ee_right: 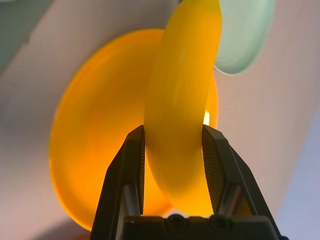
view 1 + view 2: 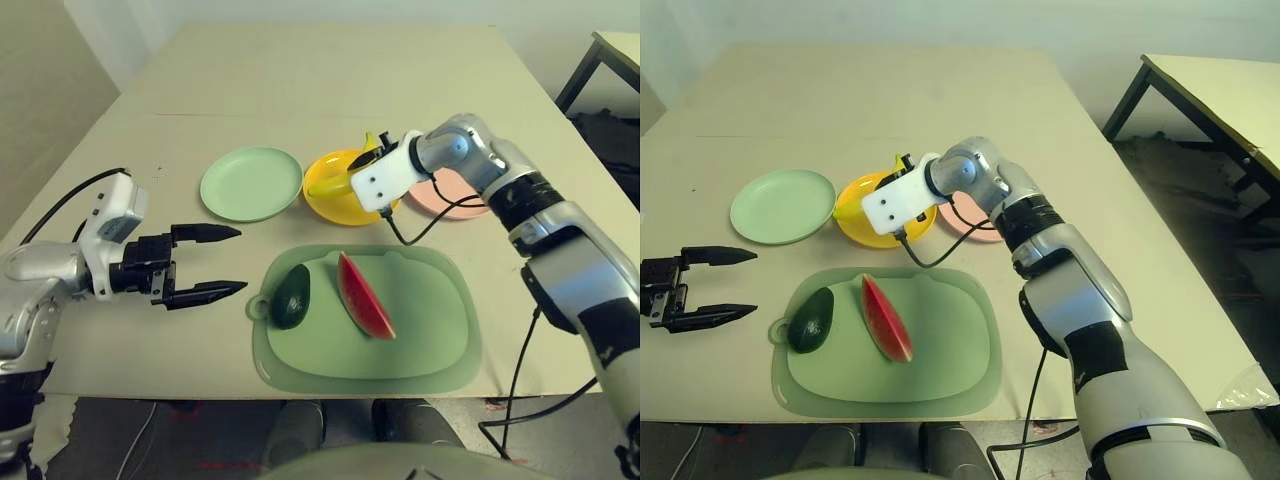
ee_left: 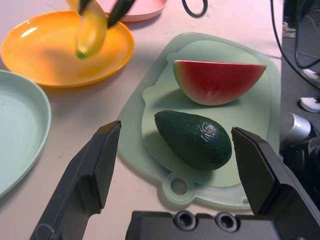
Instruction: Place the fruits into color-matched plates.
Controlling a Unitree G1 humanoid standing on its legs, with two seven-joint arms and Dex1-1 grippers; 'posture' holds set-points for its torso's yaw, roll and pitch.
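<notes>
The right gripper [image 1: 173, 150] has its jaws clamped on the yellow banana [image 1: 182, 100], holding it over the yellow plate [image 2: 345, 200] (the pink plate [image 2: 450, 200] lies just behind that arm). The left gripper [image 2: 225, 262] hangs over the tabletop [image 2: 330, 80] with jaws spread wide and nothing between them; ahead of them the avocado [image 3: 194, 139] and watermelon wedge [image 3: 219, 81] lie side by side on the green mat [image 2: 440, 340], and the mint green plate [image 2: 250, 183] sits off to their side, bare.

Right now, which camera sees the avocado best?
The left wrist view: the avocado is big there, lying whole on the green mat beside the watermelon wedge. Both eye views show it small, at the mat's left end.
</notes>
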